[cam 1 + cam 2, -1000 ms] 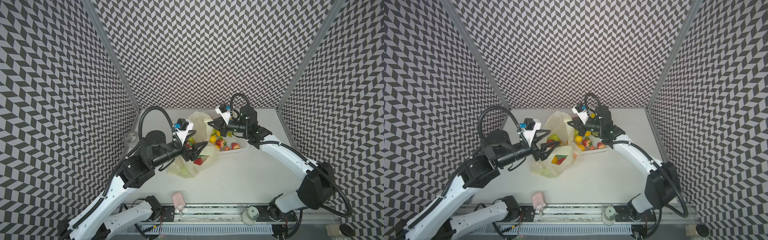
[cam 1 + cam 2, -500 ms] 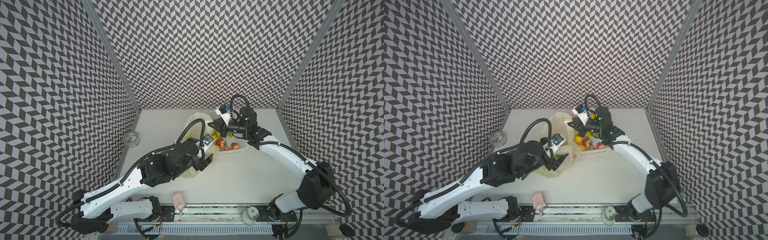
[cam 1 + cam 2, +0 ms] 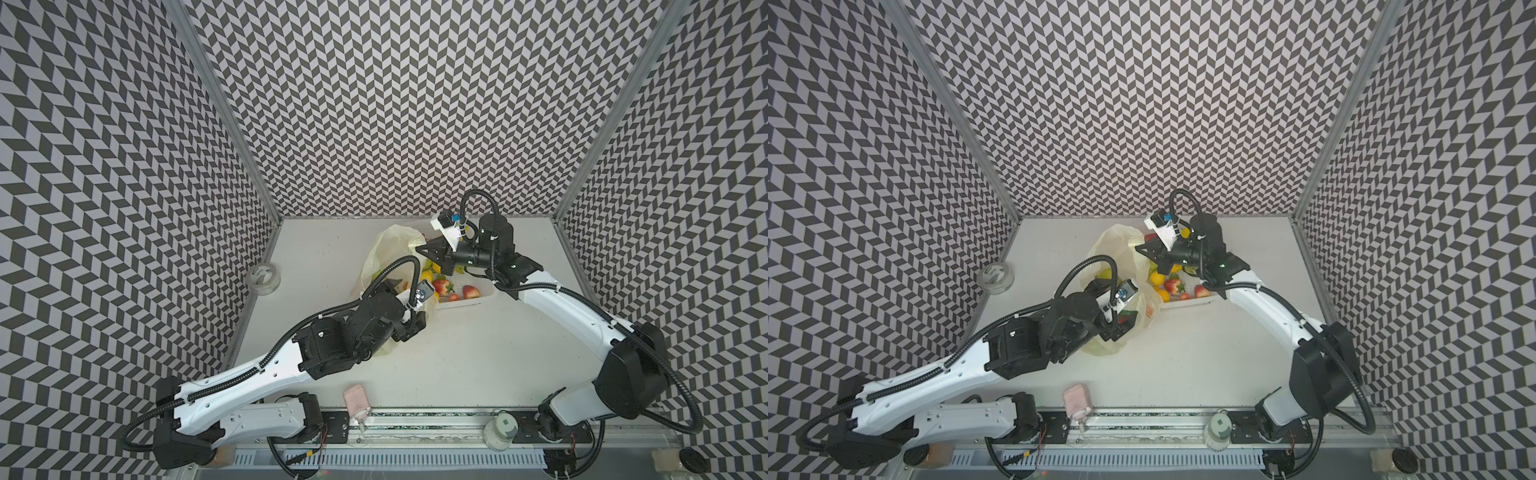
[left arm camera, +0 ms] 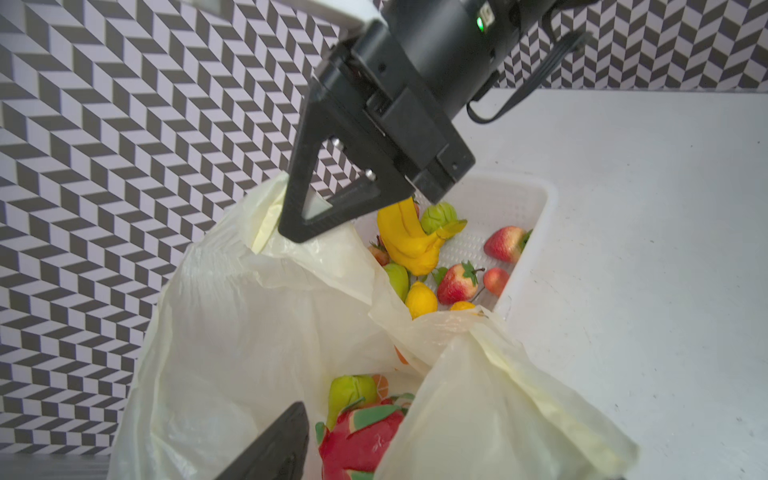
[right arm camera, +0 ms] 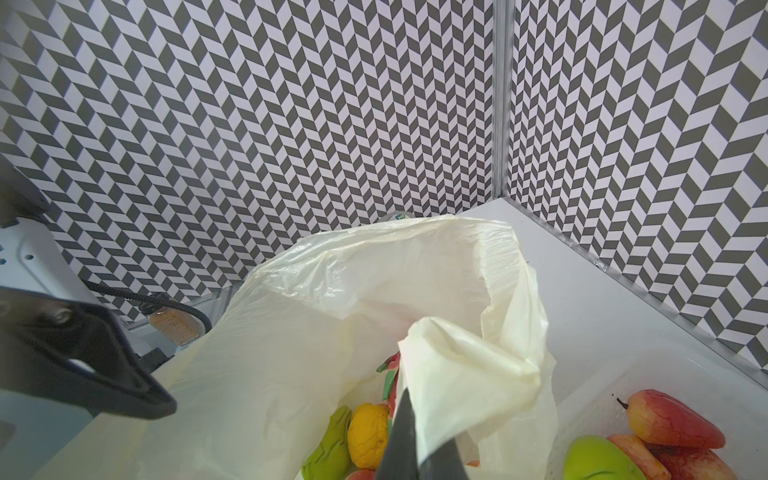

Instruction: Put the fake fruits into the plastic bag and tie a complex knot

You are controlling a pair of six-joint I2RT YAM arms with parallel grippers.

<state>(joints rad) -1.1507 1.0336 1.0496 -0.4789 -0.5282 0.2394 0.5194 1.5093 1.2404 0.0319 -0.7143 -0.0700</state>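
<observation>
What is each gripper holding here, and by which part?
The right gripper pinches the plastic bag by its raised rim. The left gripper, inside the bag, is open and holds nothing.

On the pale flat table, the thin translucent pale-yellow plastic bag sits near the middle, towards the back wall. The white perforated plastic basket stands touching its right side. Glossy red plastic strawberries and a bunch of yellow plastic bananas lie in the basket. A red plastic dragon fruit with green scales lies inside the bag. A clear roll of tape rests well left of the bag, by the left wall. A small pink object sits at the front edge, with a round white pot on the rail to its right.
</observation>
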